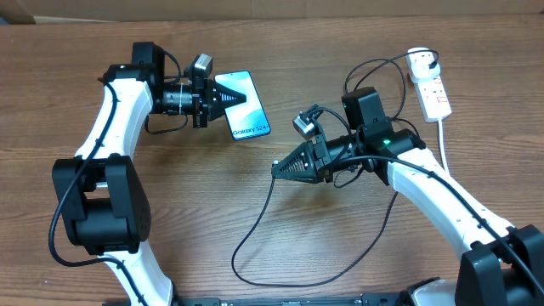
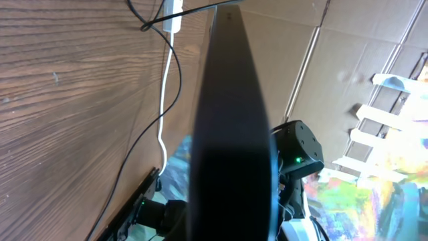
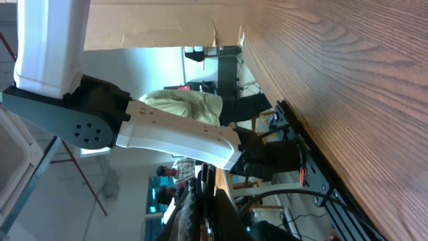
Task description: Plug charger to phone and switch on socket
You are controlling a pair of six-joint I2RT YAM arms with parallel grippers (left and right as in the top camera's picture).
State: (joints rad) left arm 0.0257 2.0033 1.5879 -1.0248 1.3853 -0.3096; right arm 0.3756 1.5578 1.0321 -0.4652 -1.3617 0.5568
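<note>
Charger cable (image 1: 255, 217): a thin black line is seen running from the right gripper's tip down over the table, bending into a wide loop near the front edge and rising again under the right arm (image 1: 442, 183). The small plug tip is seen poking out at the fingertips.
Right gripper (image 1: 278, 168): it is pointed left over the middle of the table, its fingers closed on the free end of the charger cable.
Phone (image 1: 251, 115): it is held diagonally over the rear left of the table, screen up, with "Galaxy S24" at its nearer end. It is well apart from the cable's held end. In the left wrist view it is seen edge-on as a dark slab (image 2: 231, 134) filling the centre.
Left gripper (image 1: 240, 100): it is reached in from the left and its fingers are clamped on the phone's left edge. The phone is held up off the table.
Power strip (image 1: 431, 83): it is laid at the rear right. A white plug (image 1: 422, 61) is seated in its far end and a white cord (image 1: 444, 136) leaves its near end. The switch positions are too small to read.
Table (image 1: 187, 212): brown wood grain is shown.
</note>
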